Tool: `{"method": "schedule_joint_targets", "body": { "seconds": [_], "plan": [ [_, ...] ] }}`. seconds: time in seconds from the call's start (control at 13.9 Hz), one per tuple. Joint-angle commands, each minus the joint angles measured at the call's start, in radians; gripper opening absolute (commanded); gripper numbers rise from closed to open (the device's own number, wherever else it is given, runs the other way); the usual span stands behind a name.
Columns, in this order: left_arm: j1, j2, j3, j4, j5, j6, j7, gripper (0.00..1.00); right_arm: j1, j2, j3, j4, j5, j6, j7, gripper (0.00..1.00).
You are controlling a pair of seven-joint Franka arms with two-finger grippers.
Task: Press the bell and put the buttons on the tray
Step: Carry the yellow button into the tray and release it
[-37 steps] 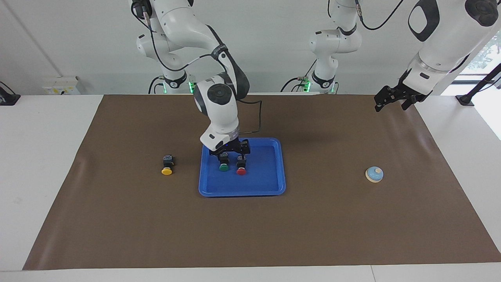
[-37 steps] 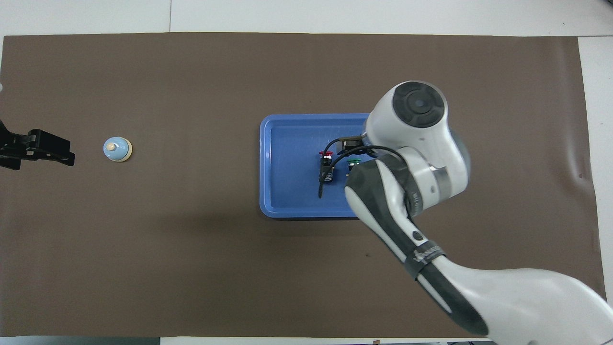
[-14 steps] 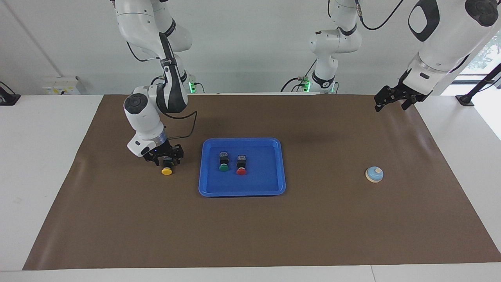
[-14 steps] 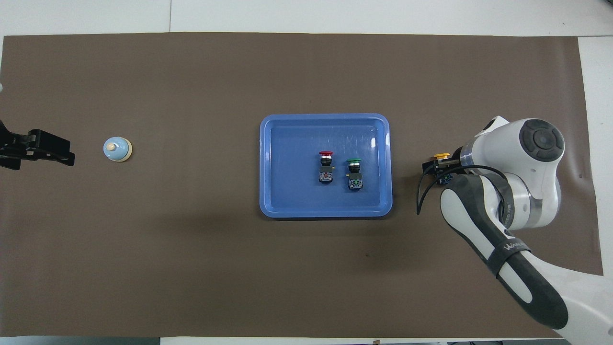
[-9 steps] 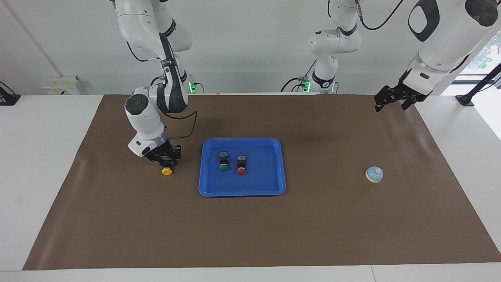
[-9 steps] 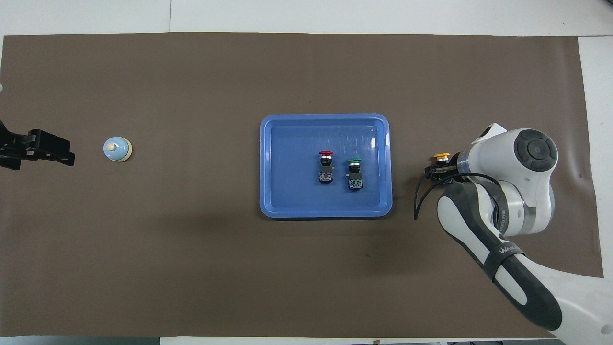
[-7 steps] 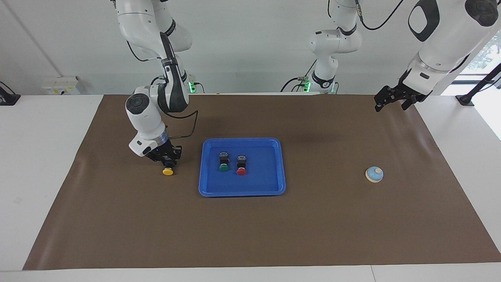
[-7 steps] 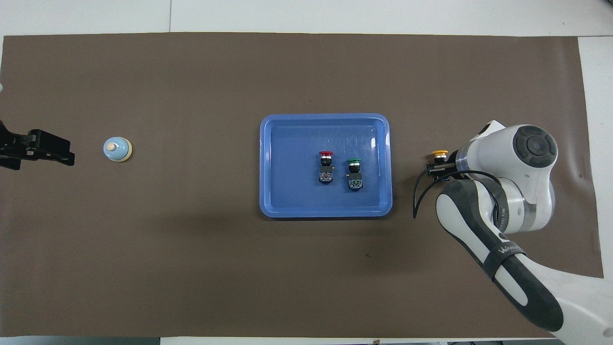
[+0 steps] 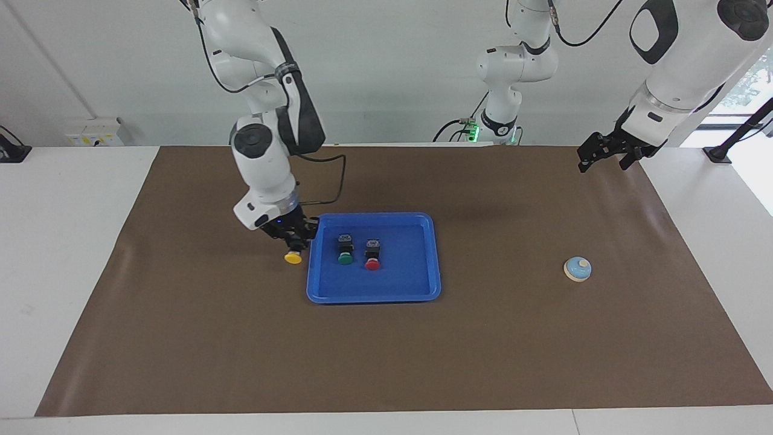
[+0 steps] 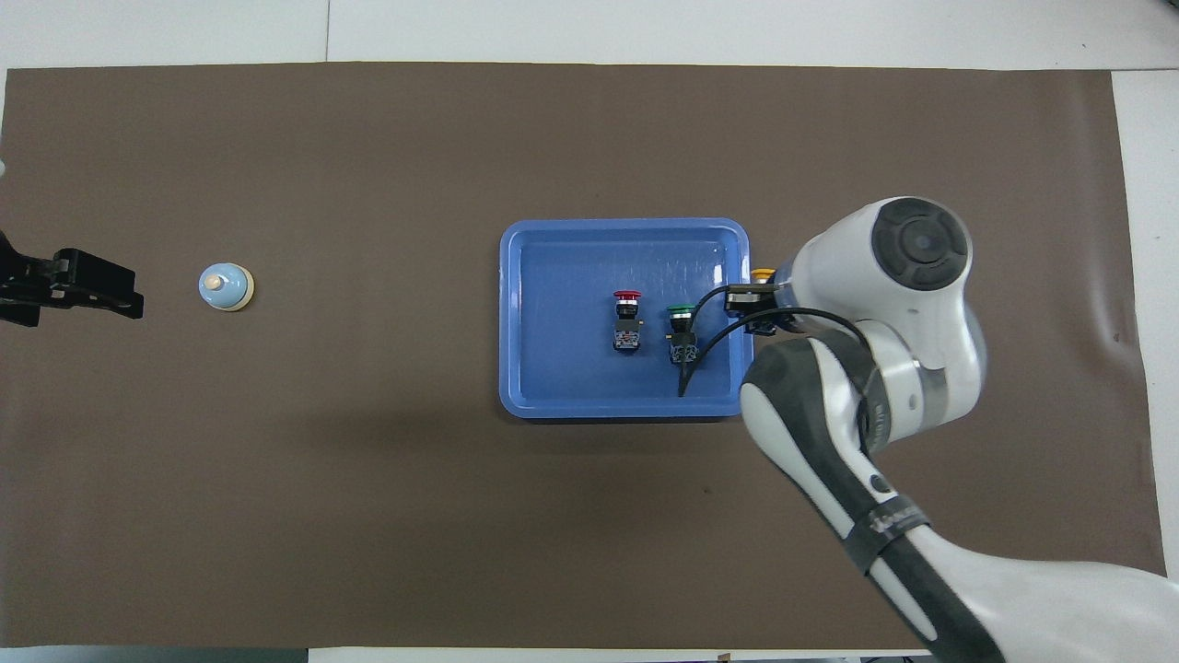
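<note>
Right end effector (image 9: 295, 241) grips yellow button (image 9: 293, 257) beside tray (image 9: 374, 294).

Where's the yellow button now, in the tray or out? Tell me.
Out. The yellow button hangs in the right gripper, shut on it, just at the tray rim's edge toward the right arm's end.

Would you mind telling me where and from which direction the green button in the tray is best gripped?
Grip the green button by its black boxy body, coming straight down: it lies on its side in the tray, flat faces exposed, while the round cap looks likelier to slip.
</note>
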Motion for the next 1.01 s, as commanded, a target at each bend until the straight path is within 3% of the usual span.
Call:
{"method": "schedule_joint_targets", "body": {
  "seconds": [0.0, 0.22, 0.5, 0.93],
  "plan": [
    [-0.002, -0.011, 0.004, -0.005, 0.000, -0.012, -0.001, 1.00, 0.079, 0.124, -0.004, 0.177, 0.007, -0.029, 0.130, 0.00],
    [-0.002, -0.011, 0.004, -0.005, 0.000, -0.012, -0.001, 1.00, 0.116, 0.204, -0.005, 0.334, 0.001, -0.129, 0.154, 0.00],
    [-0.002, -0.011, 0.004, -0.005, 0.000, -0.012, -0.001, 1.00, 0.155, 0.281, -0.007, 0.400, -0.025, -0.122, 0.152, 0.00],
    [-0.002, -0.011, 0.004, -0.005, 0.000, -0.012, -0.001, 1.00, 0.161, 0.303, -0.005, 0.405, -0.049, -0.065, 0.146, 0.00]
  ]
}}
